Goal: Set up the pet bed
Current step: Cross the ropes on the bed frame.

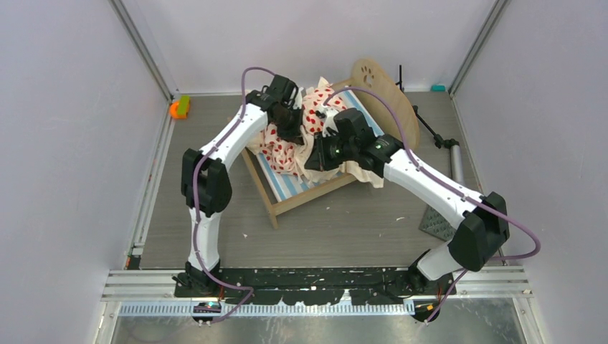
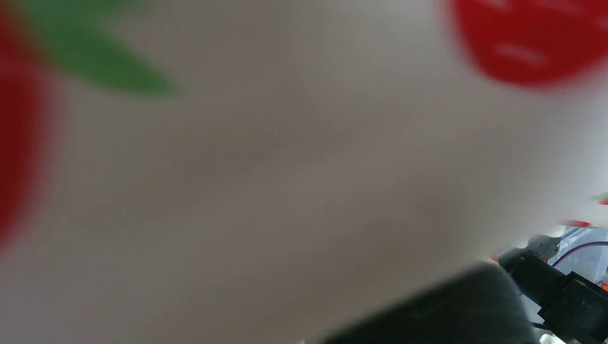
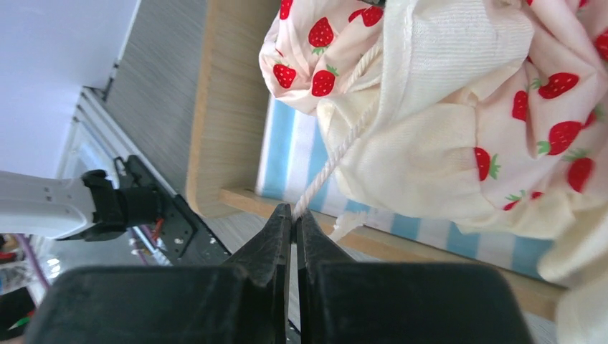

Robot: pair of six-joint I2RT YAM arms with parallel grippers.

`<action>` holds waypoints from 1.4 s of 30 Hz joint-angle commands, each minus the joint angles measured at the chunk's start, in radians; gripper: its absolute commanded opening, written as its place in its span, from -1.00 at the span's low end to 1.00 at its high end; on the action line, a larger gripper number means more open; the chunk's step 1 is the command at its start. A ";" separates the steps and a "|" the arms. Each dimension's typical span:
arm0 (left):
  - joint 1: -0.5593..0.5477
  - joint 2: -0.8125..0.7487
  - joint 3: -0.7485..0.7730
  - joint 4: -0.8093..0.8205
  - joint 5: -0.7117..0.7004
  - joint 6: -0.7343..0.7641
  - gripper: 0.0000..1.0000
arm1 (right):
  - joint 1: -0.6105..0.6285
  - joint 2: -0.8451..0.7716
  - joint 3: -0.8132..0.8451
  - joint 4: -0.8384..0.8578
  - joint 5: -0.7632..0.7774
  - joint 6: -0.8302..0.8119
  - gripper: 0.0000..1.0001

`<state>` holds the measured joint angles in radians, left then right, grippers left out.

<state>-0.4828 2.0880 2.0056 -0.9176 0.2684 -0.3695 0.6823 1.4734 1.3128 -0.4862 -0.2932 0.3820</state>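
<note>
Half done at best: pet bed (image 1: 305, 198) stands on the desk (image 1: 344, 229) w/ mattress (image 1: 281, 179) in, but bedding (image 1: 315, 115) lies bunched on top, unspread. Your right tool (image 3: 294, 213) pinches its cord (image 3: 337, 154); left tool (image 1: 290, 131) is closed, buried in that heap.

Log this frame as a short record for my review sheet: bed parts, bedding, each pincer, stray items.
bed frame: light wood, paw-print end board at the far end
mattress: blue-white striped, lying in the frame, partly covered
bedding: cream strawberry print, bunched on the mattress, not spread
left pincer: shut, down in the bedding; fabric fills its camera
right pincer: shut on the bedding's cream cord
stray items: orange object at the far left
</note>
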 commanded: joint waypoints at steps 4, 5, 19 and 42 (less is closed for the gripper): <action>0.076 -0.091 -0.060 0.056 -0.088 0.044 -1.00 | 0.025 0.032 0.055 0.163 -0.258 0.127 -0.99; 0.076 -0.092 -0.061 0.054 -0.086 0.048 -1.00 | 0.026 0.033 0.046 0.190 -0.279 0.138 -0.99; 0.076 -0.140 -0.129 0.046 -0.086 0.115 -1.00 | 0.026 0.187 0.065 -0.082 -0.112 -0.045 -0.99; 0.076 -0.141 -0.138 0.041 -0.095 0.133 -1.00 | 0.026 0.181 0.128 -0.175 0.139 -0.133 -0.99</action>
<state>-0.4202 1.9926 1.8694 -0.9127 0.2092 -0.2539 0.7048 1.6794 1.3796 -0.6212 -0.1692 0.3000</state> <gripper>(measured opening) 0.020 0.082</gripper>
